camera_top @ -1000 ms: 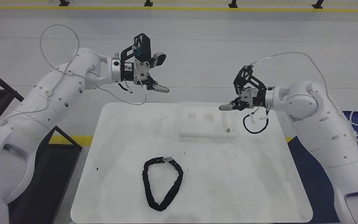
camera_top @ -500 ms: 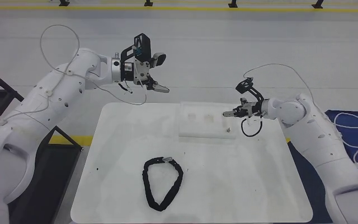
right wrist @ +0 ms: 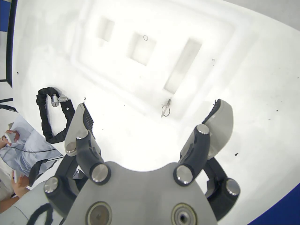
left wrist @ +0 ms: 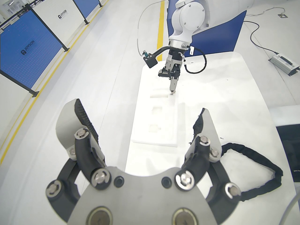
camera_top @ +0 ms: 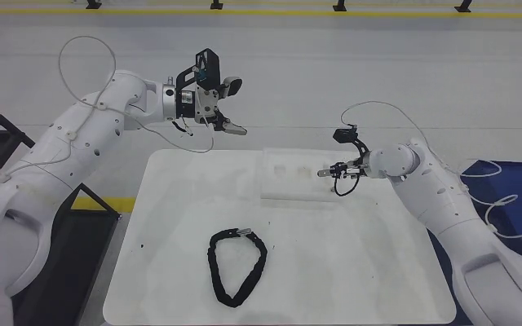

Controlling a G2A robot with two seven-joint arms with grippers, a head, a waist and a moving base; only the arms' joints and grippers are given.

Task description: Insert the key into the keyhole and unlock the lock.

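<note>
In the top view, the key (camera_top: 334, 188) lies on the white foam tray (camera_top: 277, 189) at the far side of the tabletop (camera_top: 163, 244). It is just beside the right gripper (camera_top: 326, 173), so that arm is plainly the nearer one. The left gripper (camera_top: 234, 106) hangs beyond the tabletop's far edge, well apart from the key, and the black chain lock (camera_top: 213, 262) rests on the near half. In the left wrist view, the left gripper is spread wide with nothing in it. The blue panels (left wrist: 28, 47) on the floor carry dark print, which we leave unread. In the right wrist view, the right gripper is wide open and empty. The key lies between its fingers (right wrist: 82, 118), by the end of the tray's long slot (right wrist: 182, 64). Its long axis runs roughly along the gripper's reach, and the ring end seems to be toward the gripper. We see no writing on the key or the lock.
</note>
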